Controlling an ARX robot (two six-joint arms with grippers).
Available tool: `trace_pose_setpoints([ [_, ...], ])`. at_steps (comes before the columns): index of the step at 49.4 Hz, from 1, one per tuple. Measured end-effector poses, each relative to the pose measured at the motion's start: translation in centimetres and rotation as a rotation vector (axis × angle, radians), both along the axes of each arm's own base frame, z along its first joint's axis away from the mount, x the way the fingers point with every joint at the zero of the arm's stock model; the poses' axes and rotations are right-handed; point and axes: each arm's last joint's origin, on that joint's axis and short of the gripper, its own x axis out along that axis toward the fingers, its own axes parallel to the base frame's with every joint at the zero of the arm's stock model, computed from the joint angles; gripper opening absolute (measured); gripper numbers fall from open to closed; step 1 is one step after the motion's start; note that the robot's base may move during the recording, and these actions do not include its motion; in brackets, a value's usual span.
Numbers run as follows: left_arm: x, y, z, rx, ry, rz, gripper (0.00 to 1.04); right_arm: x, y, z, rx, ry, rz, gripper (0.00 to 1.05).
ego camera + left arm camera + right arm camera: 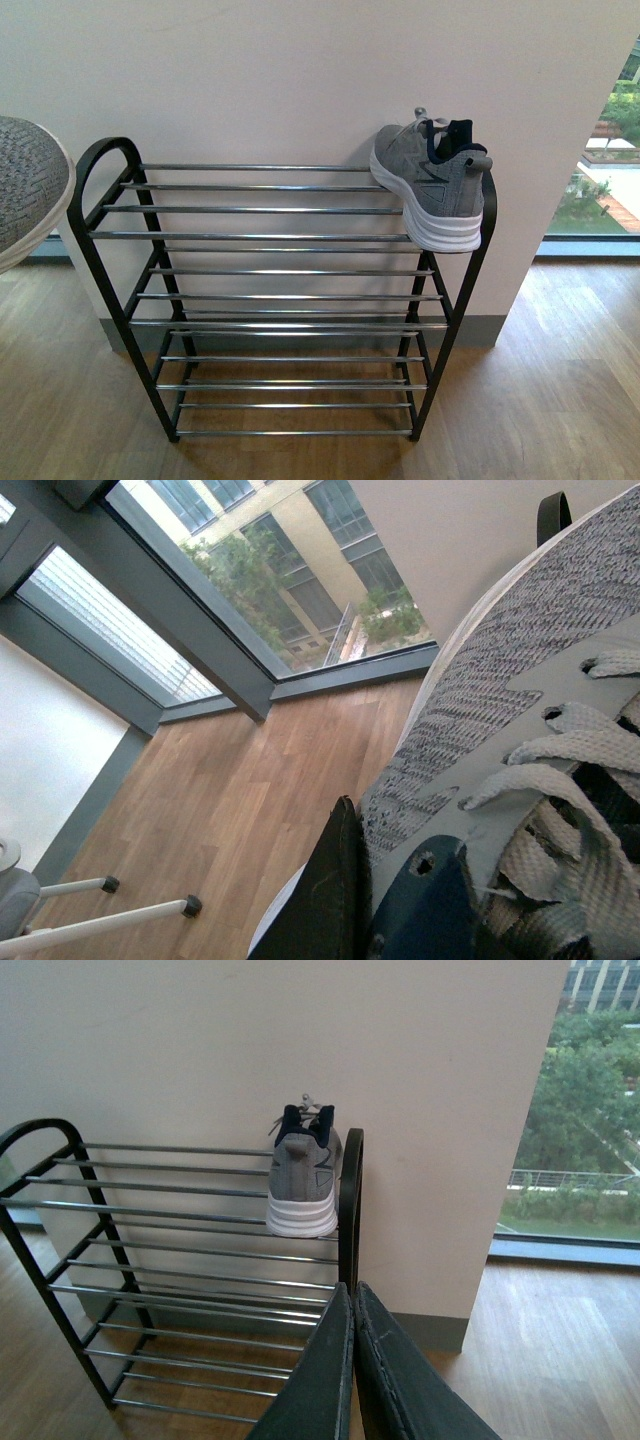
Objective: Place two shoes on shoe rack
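One grey knit shoe (435, 185) with a thick white sole rests at the right end of the top tier of the black-framed shoe rack (270, 236), also seen heel-on as the shoe (305, 1175) on the rack (150, 1205) from the right wrist. The second shoe (28, 190) hangs in the air at the far left, level with the rack's top tier. My left gripper (385, 880) is shut on this shoe (500, 700) at its tongue and laces. My right gripper (352, 1295) is shut with nothing in it, in front of the rack's right post.
The rack stands against a pale wall (300, 80) on a wooden floor (560, 390). Floor-to-ceiling windows (610, 150) lie to the right. White chair legs (110, 915) show in the left wrist view beside a second window (280, 580).
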Motion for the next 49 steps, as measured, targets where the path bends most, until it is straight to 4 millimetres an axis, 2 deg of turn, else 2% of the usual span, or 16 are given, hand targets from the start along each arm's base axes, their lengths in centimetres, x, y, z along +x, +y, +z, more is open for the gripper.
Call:
trace_pose_setpoints([
  [3, 0.0, 0.0, 0.0, 0.0, 0.0, 0.0, 0.02, 0.0, 0.0, 0.0, 0.0, 0.0, 0.0, 0.02],
  [11, 0.0, 0.0, 0.0, 0.0, 0.0, -0.001, 0.02, 0.0, 0.0, 0.0, -0.002, 0.0, 0.0, 0.26],
  [14, 0.0, 0.0, 0.0, 0.0, 0.0, -0.001, 0.02, 0.0, 0.0, 0.0, -0.002, -0.001, 0.0, 0.4],
  [21, 0.0, 0.1, 0.0, 0.001, 0.0, 0.009, 0.02, 0.0, 0.0, 0.0, -0.002, -0.002, 0.005, 0.61],
  [29, 0.0, 0.1, 0.0, 0.001, 0.0, 0.007, 0.02, 0.0, 0.0, 0.0, -0.002, 0.0, 0.003, 0.95],
  [34, 0.1, 0.1, 0.2, -0.051, -0.043, -0.034, 0.02, 0.0, 0.0, 0.0, -0.001, 0.0, -0.002, 0.95],
  [40, 1.3, -0.4, 1.0, -0.256, -0.044, -0.118, 0.02, 0.0, 0.0, 0.0, -0.001, 0.0, -0.005, 0.95],
  [44, 4.1, -0.9, 1.3, -0.512, 0.024, -0.084, 0.02, 0.0, 0.0, 0.0, -0.002, 0.0, -0.002, 0.95],
  [49, 9.6, -2.3, 2.0, -0.791, 0.045, 0.015, 0.02, 0.0, 0.0, 0.0, -0.001, 0.0, -0.002, 0.95],
])
